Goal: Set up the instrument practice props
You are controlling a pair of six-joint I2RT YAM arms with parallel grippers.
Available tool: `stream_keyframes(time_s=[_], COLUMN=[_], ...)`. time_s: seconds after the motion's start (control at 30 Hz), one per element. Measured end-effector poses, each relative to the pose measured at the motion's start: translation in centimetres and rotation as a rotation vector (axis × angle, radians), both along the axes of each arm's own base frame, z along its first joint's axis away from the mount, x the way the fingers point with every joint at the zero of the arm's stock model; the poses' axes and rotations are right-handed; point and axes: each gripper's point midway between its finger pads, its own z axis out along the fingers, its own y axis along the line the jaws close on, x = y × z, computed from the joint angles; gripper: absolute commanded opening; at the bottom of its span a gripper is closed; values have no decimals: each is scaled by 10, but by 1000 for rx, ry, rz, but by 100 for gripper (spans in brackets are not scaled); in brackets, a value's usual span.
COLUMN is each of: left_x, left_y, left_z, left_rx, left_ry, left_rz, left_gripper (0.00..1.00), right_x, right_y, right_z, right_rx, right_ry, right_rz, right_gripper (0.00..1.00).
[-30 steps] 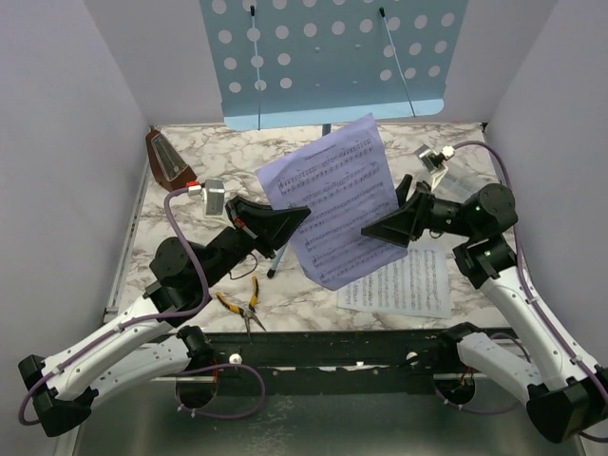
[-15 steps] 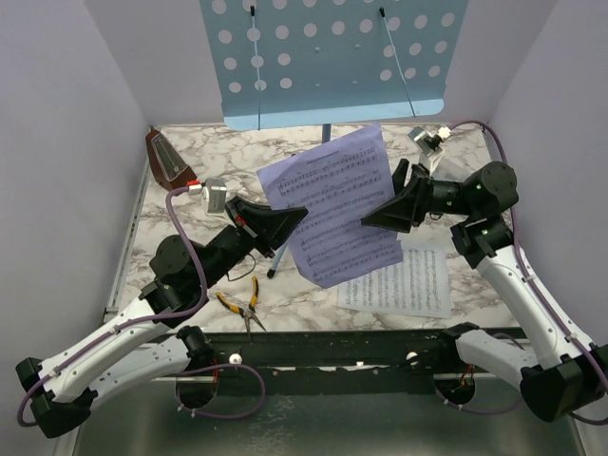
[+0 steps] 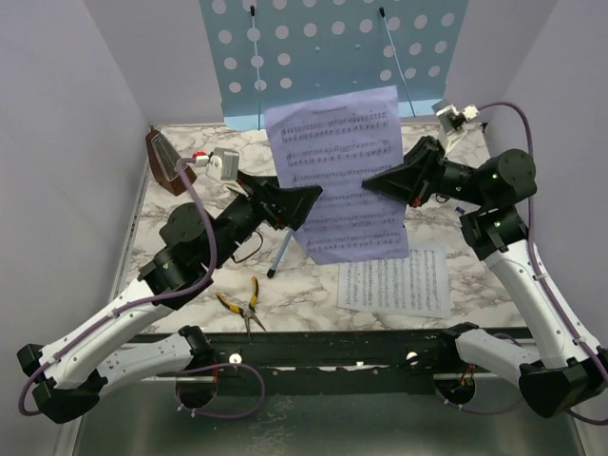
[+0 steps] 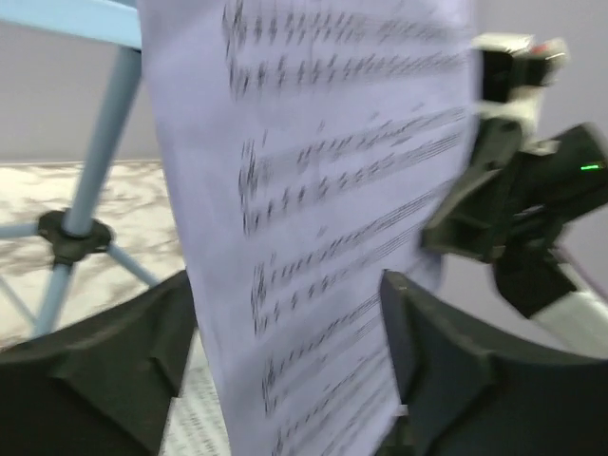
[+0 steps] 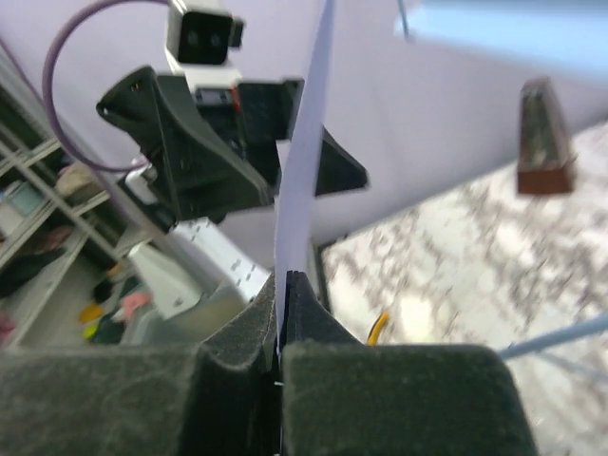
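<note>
**Top external view: music page held up in front of the stand**

From where I stand, the sheet of music hangs upright in the air above the middle of the counter, just in front of the lower edge of the light blue music stand at the back. The right tool has it by its right edge. The right wrist view shows both pads pressed tight together with the paper pinched between them. The left tool is at the sheet's left edge with its jaws spread wide. In the left wrist view the page passes between the two fingers without being clamped. The brown metronome stands in the far left corner, close beside the left arm in the top view. A second sheet lies flat on the marble near the right arm, and yellow-handled pliers lie near the front edge.
</note>
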Motion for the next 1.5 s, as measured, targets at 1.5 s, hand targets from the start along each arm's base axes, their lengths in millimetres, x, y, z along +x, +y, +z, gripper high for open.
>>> stream_keyframes(time_s=[1.5], left_x=[92], left_y=[65], left_z=[145], left_rx=[41], left_ry=[-31], left_rz=[353], left_gripper=[69], right_x=[148], right_y=[7], right_z=[185], right_rx=[92], right_ry=[-535], right_rz=[-437], right_gripper=[1])
